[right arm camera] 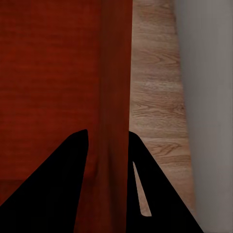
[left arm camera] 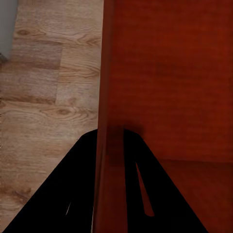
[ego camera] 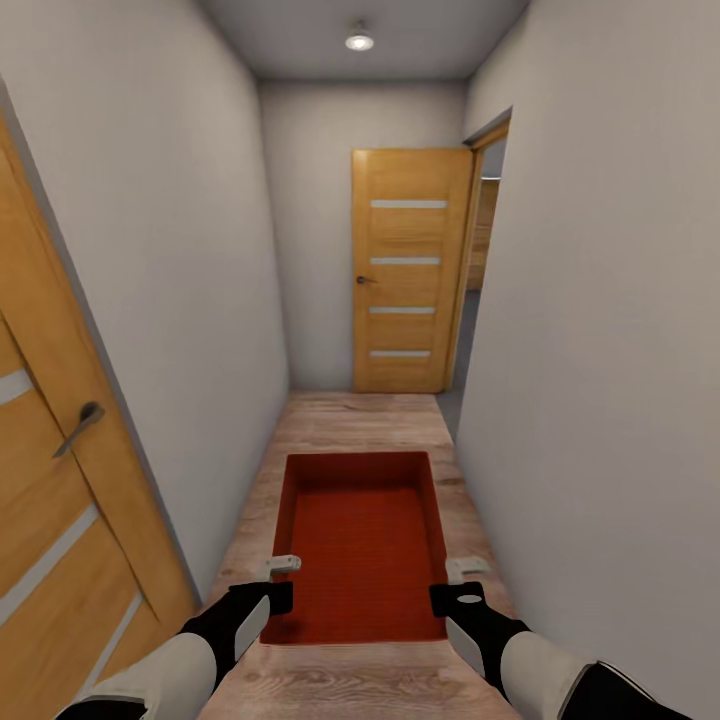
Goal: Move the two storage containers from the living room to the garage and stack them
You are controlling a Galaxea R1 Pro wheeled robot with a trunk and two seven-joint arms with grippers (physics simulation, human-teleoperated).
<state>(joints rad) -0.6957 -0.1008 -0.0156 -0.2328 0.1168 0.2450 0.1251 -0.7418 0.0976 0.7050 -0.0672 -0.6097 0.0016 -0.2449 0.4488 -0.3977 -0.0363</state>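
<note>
The robot is carrying one red container (ego camera: 362, 530) through a narrow corridor, holding it low in the centre of the frame, in front of its body. The left gripper (ego camera: 281, 580) is closing on the left wall of the container near its near corner, and the right gripper (ego camera: 460, 585) is closing on the right wall; in both wrist views the wall is standing between the two dark fingers (left arm camera: 73, 194) (right arm camera: 53, 184). I think two grippers are used so that the wide bin is staying level. The wood floor (ego camera: 340, 420) is showing under it. A wooden door (ego camera: 408, 270) with pale stripes is standing open at the far end, upper centre; probably the way is going there.
</note>
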